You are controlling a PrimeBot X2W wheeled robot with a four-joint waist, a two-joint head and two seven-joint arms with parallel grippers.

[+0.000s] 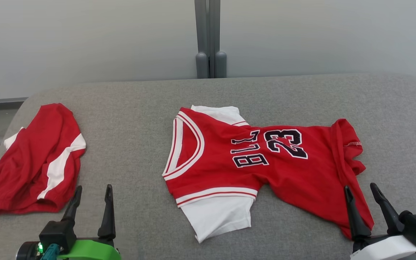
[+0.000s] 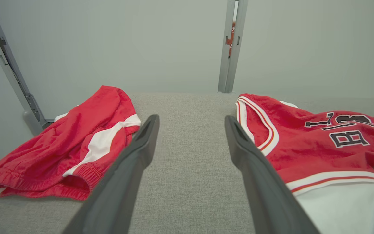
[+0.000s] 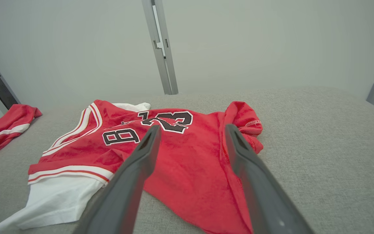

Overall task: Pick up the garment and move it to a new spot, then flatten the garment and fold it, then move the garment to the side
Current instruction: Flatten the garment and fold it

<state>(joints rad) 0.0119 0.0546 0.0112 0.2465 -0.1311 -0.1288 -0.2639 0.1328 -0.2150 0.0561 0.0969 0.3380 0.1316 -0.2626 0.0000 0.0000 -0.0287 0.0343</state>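
Note:
The garment [image 1: 265, 166] is a red jersey with white sleeves and the number 23, lying roughly spread but rumpled in the middle of the grey table, neck towards the left. Its hem is bunched at the right end. My right gripper [image 1: 359, 186] stands open at the jersey's near right corner, over the hem, holding nothing. In the right wrist view the open fingers of the right gripper [image 3: 192, 126] frame the red cloth of the garment [image 3: 109, 152]. My left gripper [image 1: 94, 187] is open over bare table, left of the jersey [image 2: 304, 146]; its wrist view shows the left gripper [image 2: 191, 117] with nothing between its fingers.
A second red piece with white stripes, a pair of shorts [image 1: 38, 159], lies crumpled at the table's left edge, close to my left gripper, and shows as shorts [image 2: 76, 143] in that wrist view. The padded grey table [image 1: 208, 94] ends at a pale wall with a post behind.

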